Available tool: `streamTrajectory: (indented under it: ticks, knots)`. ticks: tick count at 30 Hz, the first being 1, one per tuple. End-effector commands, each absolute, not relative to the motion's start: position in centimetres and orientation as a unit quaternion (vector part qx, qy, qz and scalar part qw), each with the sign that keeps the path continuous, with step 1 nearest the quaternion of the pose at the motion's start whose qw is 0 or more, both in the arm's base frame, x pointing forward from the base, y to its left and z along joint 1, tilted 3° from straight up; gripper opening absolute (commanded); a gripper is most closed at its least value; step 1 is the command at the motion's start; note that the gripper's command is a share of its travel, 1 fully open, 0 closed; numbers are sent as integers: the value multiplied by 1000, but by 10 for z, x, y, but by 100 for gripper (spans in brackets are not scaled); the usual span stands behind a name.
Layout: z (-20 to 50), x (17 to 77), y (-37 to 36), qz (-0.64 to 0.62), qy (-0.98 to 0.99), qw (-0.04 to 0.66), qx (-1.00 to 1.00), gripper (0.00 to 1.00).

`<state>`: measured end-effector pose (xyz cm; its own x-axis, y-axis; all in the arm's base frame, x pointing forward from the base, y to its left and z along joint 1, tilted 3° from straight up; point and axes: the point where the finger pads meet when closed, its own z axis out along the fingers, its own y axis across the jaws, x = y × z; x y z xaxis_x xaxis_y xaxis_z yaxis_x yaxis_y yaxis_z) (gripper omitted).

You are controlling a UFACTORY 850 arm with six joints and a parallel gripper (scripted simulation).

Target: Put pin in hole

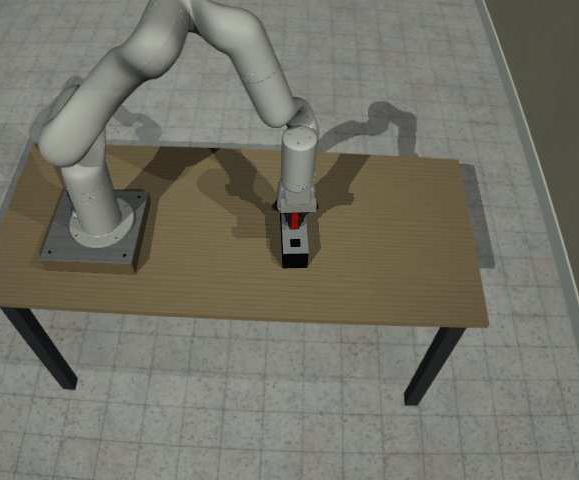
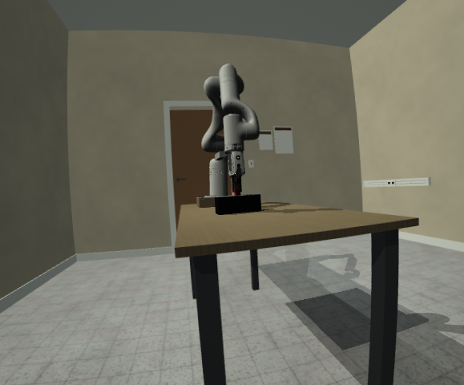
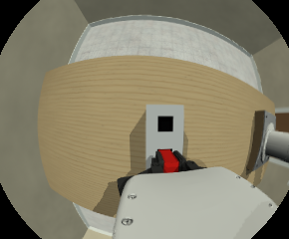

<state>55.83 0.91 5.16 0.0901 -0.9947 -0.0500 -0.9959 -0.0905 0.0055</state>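
Table (image 1: 392,289) carries arm base near left edge. Block (image 1: 295,254) sits mid-table, nearer front edge; one open hole (image 1: 294,242) seen toward front. Pin (image 1: 294,221) held upright, red end up, fingers (image 1: 295,219) clenched on it, lower end in block's middle hole. Arm bent overhead, wrist pointed straight down. Risk: jam against hole rim if misaligned; wrong depth chosen, red part sunk or grey left exposed.

Light was even and moderate, with no glare; the arm (image 1: 258,67) cast several soft overlapping shadows across the table (image 1: 392,248) and floor (image 1: 289,413). The wrist view was a fisheye circle, bent at its edges and slightly soft
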Motion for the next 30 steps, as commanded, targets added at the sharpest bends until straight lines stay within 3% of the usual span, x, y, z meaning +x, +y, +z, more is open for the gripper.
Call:
streamTrajectory:
  ticks: [1,30]
  knots:
    - [52,559,9,19,674,16,-738,0]
    - [48,559,9,19,674,16,-738,0]
